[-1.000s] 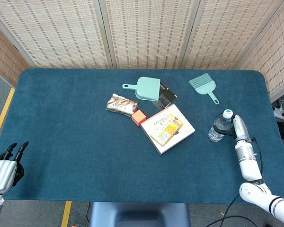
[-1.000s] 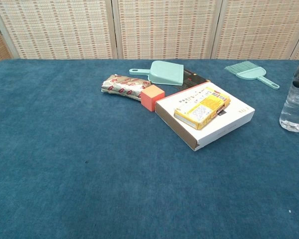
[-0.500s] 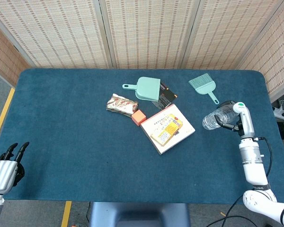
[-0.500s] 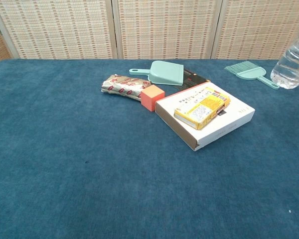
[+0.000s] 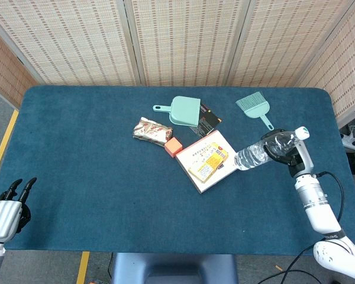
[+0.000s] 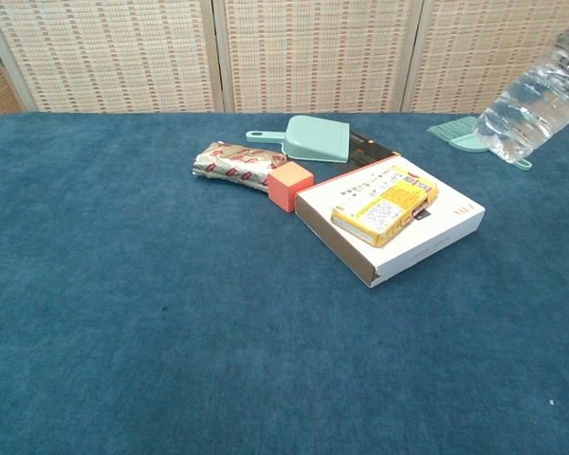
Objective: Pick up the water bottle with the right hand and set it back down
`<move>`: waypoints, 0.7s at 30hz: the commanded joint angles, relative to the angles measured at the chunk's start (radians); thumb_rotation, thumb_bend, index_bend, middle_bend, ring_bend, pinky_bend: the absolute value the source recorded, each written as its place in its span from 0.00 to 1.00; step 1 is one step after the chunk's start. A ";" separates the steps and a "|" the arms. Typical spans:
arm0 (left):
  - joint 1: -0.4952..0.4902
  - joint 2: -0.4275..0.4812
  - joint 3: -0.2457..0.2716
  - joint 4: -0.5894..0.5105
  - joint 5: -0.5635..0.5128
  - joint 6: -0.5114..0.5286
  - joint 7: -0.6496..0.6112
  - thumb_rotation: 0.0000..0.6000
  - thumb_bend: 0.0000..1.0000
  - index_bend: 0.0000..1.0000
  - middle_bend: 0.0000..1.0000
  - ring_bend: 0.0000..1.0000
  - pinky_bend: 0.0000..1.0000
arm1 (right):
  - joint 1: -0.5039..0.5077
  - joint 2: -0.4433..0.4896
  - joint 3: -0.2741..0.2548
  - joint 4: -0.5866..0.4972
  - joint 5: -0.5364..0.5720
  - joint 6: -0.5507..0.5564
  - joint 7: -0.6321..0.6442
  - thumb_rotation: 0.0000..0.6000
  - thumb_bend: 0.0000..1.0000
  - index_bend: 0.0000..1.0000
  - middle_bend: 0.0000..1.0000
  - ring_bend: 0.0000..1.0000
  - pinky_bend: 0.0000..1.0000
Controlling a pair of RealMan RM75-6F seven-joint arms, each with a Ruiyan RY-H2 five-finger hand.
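A clear water bottle [image 5: 257,153] with a white cap is held tilted in the air at the table's right side, its base pointing left toward the white box. My right hand [image 5: 289,151] grips its upper part near the cap. In the chest view only the bottle [image 6: 529,102] shows, high at the right edge, and the hand is out of frame. My left hand [image 5: 6,211] hangs off the table's front left corner with fingers apart, holding nothing.
A white box [image 5: 210,161] with a yellow packet [image 5: 208,161] on it lies mid-table. Beside it sit an orange cube [image 5: 173,147], a snack wrapper [image 5: 152,131], a green dustpan [image 5: 183,110] and a dark booklet [image 5: 206,120]. A green brush [image 5: 254,108] lies behind the bottle.
The right hand has lifted the bottle off the table and carried it left and up, tipping it from upright to strongly tilted. The left hand has stayed put.
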 commanded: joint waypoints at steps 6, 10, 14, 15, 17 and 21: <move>-0.001 -0.001 0.001 0.001 -0.001 -0.003 0.000 1.00 0.33 0.07 0.13 0.09 0.33 | 0.019 -0.152 -0.059 0.088 0.076 0.255 -0.921 1.00 0.48 0.72 0.60 0.45 0.57; -0.001 -0.001 0.001 0.001 -0.001 -0.003 0.001 1.00 0.33 0.07 0.13 0.09 0.33 | 0.022 -0.156 -0.069 0.088 0.078 0.275 -0.999 1.00 0.48 0.72 0.60 0.45 0.57; -0.001 0.000 0.001 0.000 0.000 -0.003 0.001 1.00 0.33 0.07 0.13 0.09 0.33 | 0.034 -0.196 -0.104 0.149 0.021 0.386 -1.240 1.00 0.48 0.72 0.60 0.45 0.57; -0.001 0.000 0.001 0.000 0.000 -0.003 0.002 1.00 0.33 0.07 0.13 0.09 0.33 | 0.034 -0.210 -0.106 0.155 0.018 0.407 -1.269 1.00 0.48 0.72 0.60 0.45 0.57; -0.001 0.000 0.001 0.000 0.000 -0.003 0.002 1.00 0.33 0.07 0.13 0.09 0.33 | 0.032 -0.224 -0.110 0.157 0.012 0.427 -1.294 1.00 0.48 0.72 0.60 0.45 0.57; -0.001 0.000 0.002 0.000 0.001 -0.003 0.002 1.00 0.33 0.07 0.13 0.09 0.33 | 0.026 -0.201 -0.115 0.092 0.012 0.369 -1.157 1.00 0.48 0.72 0.60 0.45 0.58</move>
